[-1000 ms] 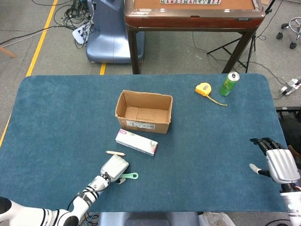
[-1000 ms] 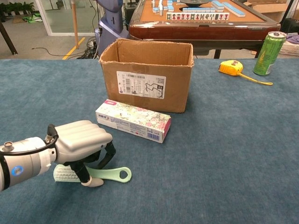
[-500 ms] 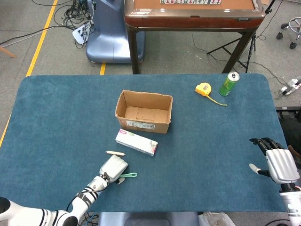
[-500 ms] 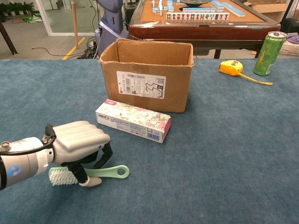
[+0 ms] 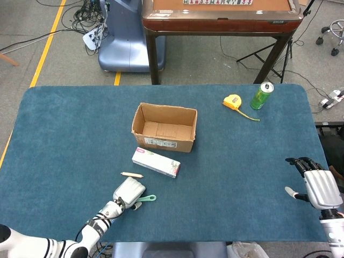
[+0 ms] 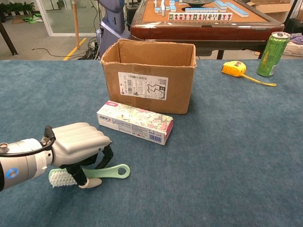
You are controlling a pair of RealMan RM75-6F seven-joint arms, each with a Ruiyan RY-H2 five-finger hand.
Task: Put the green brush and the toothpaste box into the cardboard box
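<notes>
The left robot hand [image 6: 78,146] curls over the green brush [image 6: 90,173], fingers around its handle; the brush lies crosswise on the table [image 6: 227,156], ring end rightward. The cardboard box [image 6: 149,75] stands beyond, the toothpaste box [image 6: 135,122] between. The right robot hand [image 5: 317,185] rests far off, spread and empty.

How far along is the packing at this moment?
Nothing is packed: the cardboard box looks empty. In hand: the left hand grips the green brush low over the table. Left: carry the brush to the box, then the toothpaste box, untouched in front of it. The right hand is idle.
</notes>
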